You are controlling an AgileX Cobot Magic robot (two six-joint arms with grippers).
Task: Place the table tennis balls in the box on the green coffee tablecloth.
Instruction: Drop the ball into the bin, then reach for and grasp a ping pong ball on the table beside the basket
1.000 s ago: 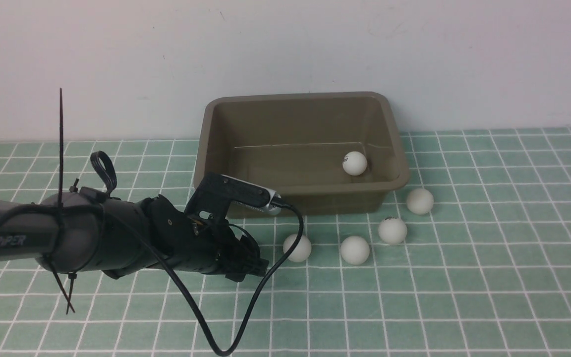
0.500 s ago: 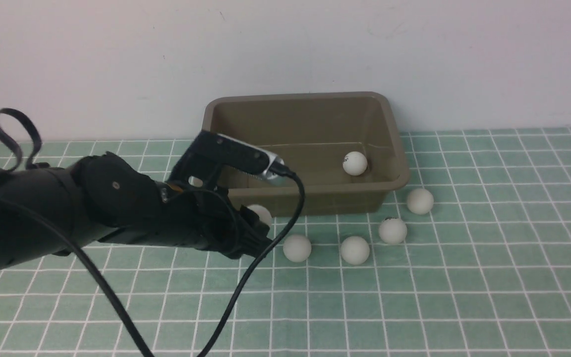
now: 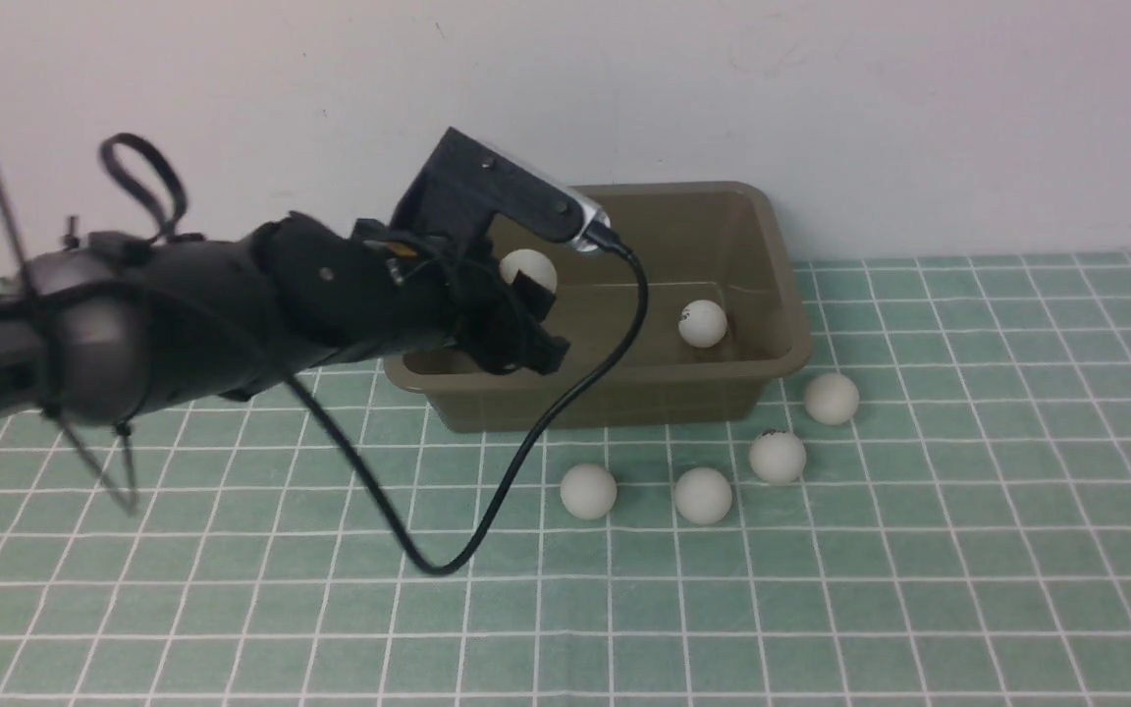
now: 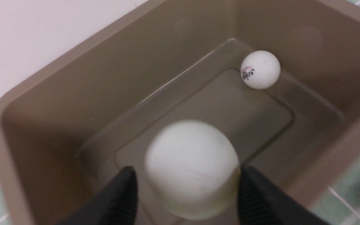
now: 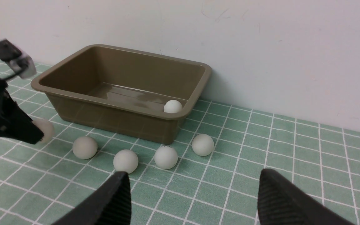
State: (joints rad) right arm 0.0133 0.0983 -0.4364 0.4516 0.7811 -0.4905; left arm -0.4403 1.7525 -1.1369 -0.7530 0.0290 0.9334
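The olive-brown box (image 3: 772, 295) stands on the green coffee tablecloth (image 3: 821, 589) against the wall. One table tennis ball (image 3: 702, 323) lies inside it at the right. My left gripper (image 3: 531, 295) hovers over the box's left half with another ball (image 4: 192, 168) between its fingers (image 4: 123, 197). The jaws stand slightly wider than this ball, which looks smeared while the box (image 4: 73, 87) is sharp. Several more balls (image 3: 588, 490) (image 3: 703, 495) (image 3: 778, 457) lie on the cloth in front of the box. My right gripper (image 5: 192, 200) is open and empty above the cloth.
A black cable (image 3: 487, 491) hangs in a loop from the left wrist camera back to the arm. The white wall (image 3: 821, 118) stands directly behind the box. The right arm is outside the front view.
The left arm picked one ball off the cloth, then rose and swung back over the box. Its jaws closed on the ball and have since widened. The other balls have not moved.
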